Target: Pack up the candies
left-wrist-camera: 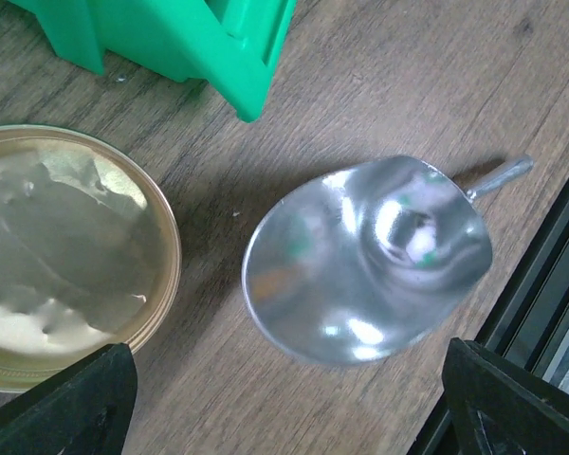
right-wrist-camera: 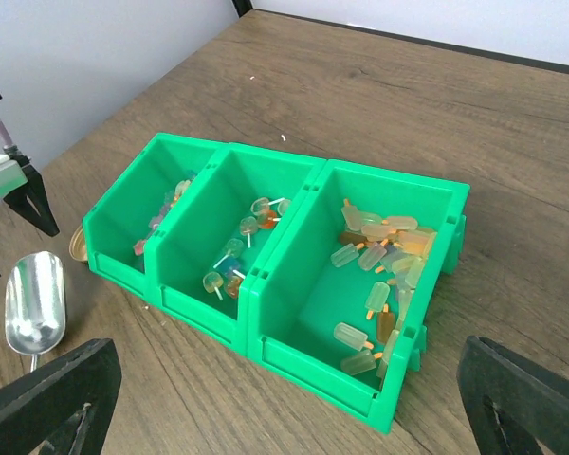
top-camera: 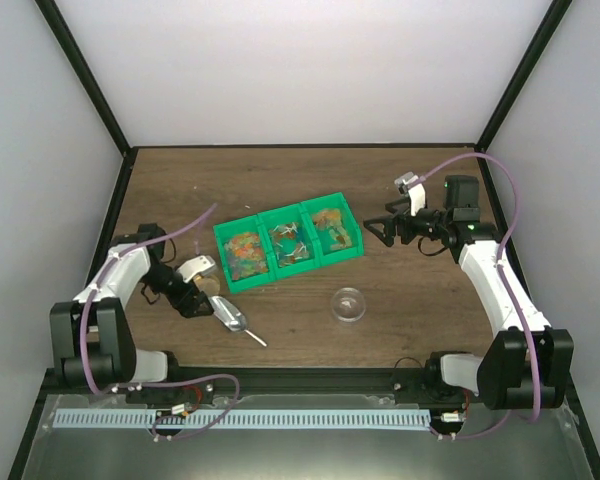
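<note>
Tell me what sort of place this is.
Likely a robot test cell: left arm and right arm mounted at a table, white panels around it, staged bins of candies and scoop.

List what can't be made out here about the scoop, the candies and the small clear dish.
- Top view: clear dish is too small to tell if it holds anything.
- Right wrist view: scoop handle is hidden behind a finger of the right gripper. The candies are partly hidden by the bin wall.
- Left wrist view: gold round container is cut off by the left edge, and its contents are unclear.
</note>
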### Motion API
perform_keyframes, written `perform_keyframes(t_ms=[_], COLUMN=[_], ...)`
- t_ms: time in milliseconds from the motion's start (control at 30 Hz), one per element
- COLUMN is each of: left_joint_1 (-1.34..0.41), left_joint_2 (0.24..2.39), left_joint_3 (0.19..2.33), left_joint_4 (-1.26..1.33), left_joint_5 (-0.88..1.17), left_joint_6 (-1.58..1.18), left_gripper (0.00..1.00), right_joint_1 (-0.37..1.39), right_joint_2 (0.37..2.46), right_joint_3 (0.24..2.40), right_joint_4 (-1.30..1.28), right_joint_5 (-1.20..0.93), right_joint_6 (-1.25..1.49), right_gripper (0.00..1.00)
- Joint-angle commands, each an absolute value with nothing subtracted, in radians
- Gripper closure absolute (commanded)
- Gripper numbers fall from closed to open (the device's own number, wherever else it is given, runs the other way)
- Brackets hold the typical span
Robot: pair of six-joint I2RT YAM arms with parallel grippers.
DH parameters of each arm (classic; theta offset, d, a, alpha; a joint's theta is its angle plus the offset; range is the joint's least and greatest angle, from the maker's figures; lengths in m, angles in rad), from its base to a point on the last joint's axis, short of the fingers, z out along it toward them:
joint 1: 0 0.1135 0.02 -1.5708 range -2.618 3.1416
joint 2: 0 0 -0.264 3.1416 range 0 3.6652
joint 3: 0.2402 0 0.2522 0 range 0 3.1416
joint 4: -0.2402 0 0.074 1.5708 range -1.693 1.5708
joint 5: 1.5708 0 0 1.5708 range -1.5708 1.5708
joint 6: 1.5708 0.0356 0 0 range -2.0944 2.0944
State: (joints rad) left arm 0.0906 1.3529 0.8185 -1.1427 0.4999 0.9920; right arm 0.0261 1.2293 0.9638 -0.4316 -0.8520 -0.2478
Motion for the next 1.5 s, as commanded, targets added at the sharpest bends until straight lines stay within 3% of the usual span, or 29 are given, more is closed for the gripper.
perform_keyframes(t_ms=[0, 267, 533, 667, 900, 1267, 1467], left_joint_1=[0.086, 0.086, 0.085, 0.086, 0.086, 0.086, 0.087], left_joint_2=[1.373, 1.401, 1.276, 1.283, 1.261, 1.259, 1.236], left_joint_3=[0.815, 0.787, 0.720, 0.720, 0.701, 0.696, 0.760], left_joint_4=[-1.161, -1.189, -1.130, -1.121, -1.094, -1.077, -1.162], left_joint_5=[0.544, 0.526, 0.553, 0.578, 0.566, 0.576, 0.613], left_joint_6=[1.059, 1.144, 1.203, 1.197, 1.197, 1.173, 1.195], left_gripper=[0.10, 0.38, 0.46, 0.55, 0.69, 0.96, 0.96], right_joint_1=[0.037, 0.037, 0.037, 0.037, 0.034, 0.037, 0.069], right_joint_2=[1.229, 1.243, 1.254, 1.248, 1.245, 1.273, 1.236], right_joint_3=[0.978, 1.003, 1.019, 1.014, 1.035, 1.085, 1.014], right_joint_4=[-0.448, -0.460, -0.473, -0.463, -0.319, -0.457, -0.482], right_joint_5=[-0.875, -0.854, -0.851, -0.852, -0.616, -0.896, -0.899], right_joint_6=[-0.253, -0.275, -0.276, -0.283, -0.259, -0.321, -0.277], right_gripper=[0.00, 0.00, 0.00, 0.00, 0.00, 0.00, 0.00])
